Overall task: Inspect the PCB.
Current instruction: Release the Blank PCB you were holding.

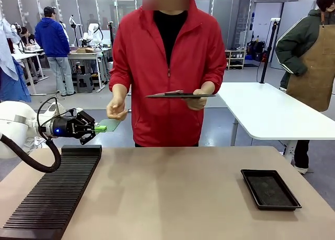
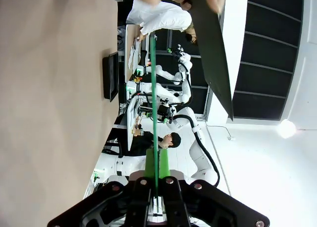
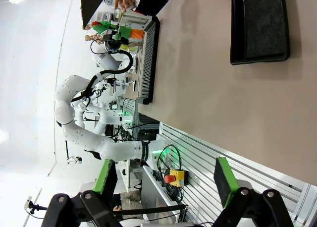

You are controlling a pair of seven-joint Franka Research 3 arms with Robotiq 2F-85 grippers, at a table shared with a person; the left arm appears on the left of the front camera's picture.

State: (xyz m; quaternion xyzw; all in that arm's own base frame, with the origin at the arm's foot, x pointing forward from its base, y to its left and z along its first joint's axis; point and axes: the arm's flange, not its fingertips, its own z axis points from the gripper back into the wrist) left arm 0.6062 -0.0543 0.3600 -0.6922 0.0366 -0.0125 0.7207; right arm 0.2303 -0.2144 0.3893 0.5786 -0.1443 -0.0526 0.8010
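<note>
The PCB [image 1: 111, 124] is a thin pale-green board held level in the air above the table's far left corner. My left gripper [image 1: 98, 128] is shut on its near edge. A person's hand [image 1: 116, 109] is near the board's far end. In the left wrist view the PCB [image 2: 153, 103] shows edge-on as a thin green line running up from my left gripper [image 2: 157, 170]. The person's other hand holds a dark flat panel [image 1: 180, 95] at chest height. My right gripper [image 3: 163, 183] is open with nothing between its fingers, well back from the table.
A black slotted rack [image 1: 52, 195] lies along the table's left side under my left arm. A shallow black tray [image 1: 270, 188] sits at the right, also seen as the tray [image 3: 257, 26] from the right wrist. Bare tabletop [image 1: 172, 198] lies between them.
</note>
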